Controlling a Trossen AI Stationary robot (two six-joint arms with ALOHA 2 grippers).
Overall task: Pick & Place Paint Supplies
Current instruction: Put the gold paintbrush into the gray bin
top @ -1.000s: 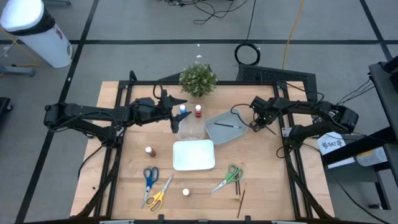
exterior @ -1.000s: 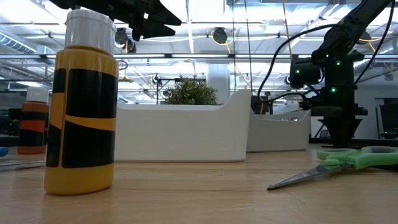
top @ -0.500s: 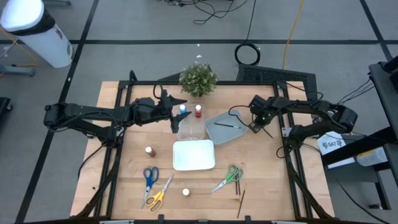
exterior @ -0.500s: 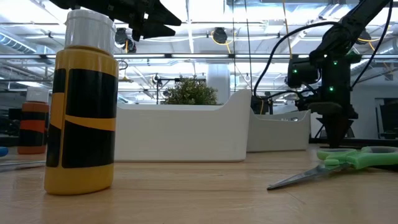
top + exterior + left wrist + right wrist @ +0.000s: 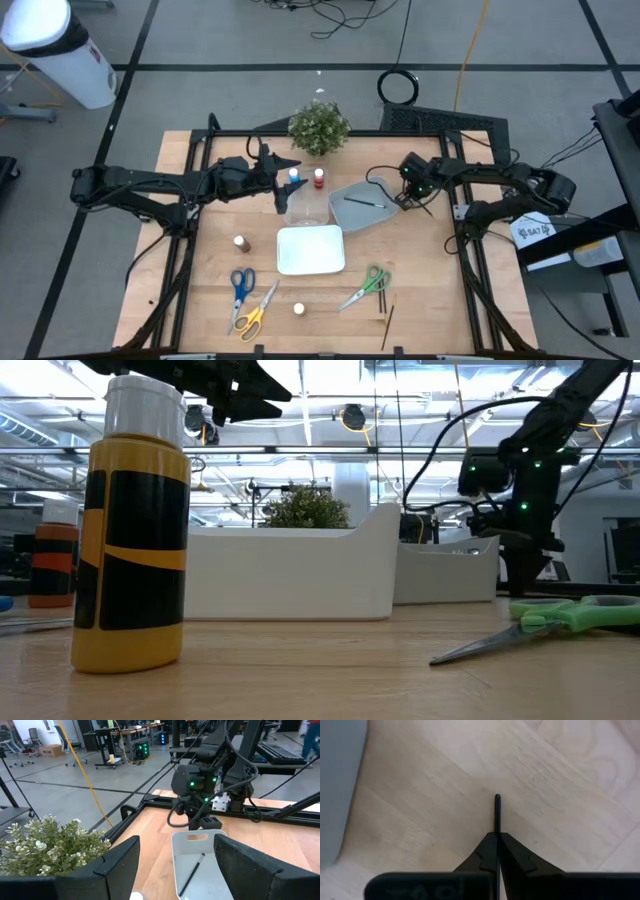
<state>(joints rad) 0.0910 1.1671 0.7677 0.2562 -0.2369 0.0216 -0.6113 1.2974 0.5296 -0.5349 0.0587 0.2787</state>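
I see a thin dark brush [image 5: 497, 815] pinched between the clenched fingers of the right gripper [image 5: 498, 836]; its tip sticks out past the fingertips over bare worktop [image 5: 445, 785]; from above, this gripper [image 5: 415, 196] sits just beside the right end of the grey tray [image 5: 345, 214]; a second brush [image 5: 361, 201] lies inside that tray.

The other supplies I read from the overhead camera: a blue bottle [image 5: 294, 177] and a red bottle [image 5: 319, 178] stand in the back of the clear tray [image 5: 306, 207]; a brown bottle [image 5: 241, 243] stands left of the white tray [image 5: 311, 249]; blue scissors [image 5: 240, 284] and yellow scissors [image 5: 254, 314] lie near the front left; a whitish bottle [image 5: 298, 309] stands between them and the green scissors [image 5: 368, 284]; two more brushes [image 5: 386, 314] lie just right of the green scissors.

The left gripper [image 5: 281, 180] hovers beside the blue bottle, near the clear tray's back left corner; its fingers [image 5: 120, 865] stand apart and released, with nothing between them.

A potted plant [image 5: 319, 127] stands at the back edge of the worktop; at table height a yellow-and-black bottle [image 5: 138, 525] fills the near left; the green scissors [image 5: 560, 616] lie at the right.
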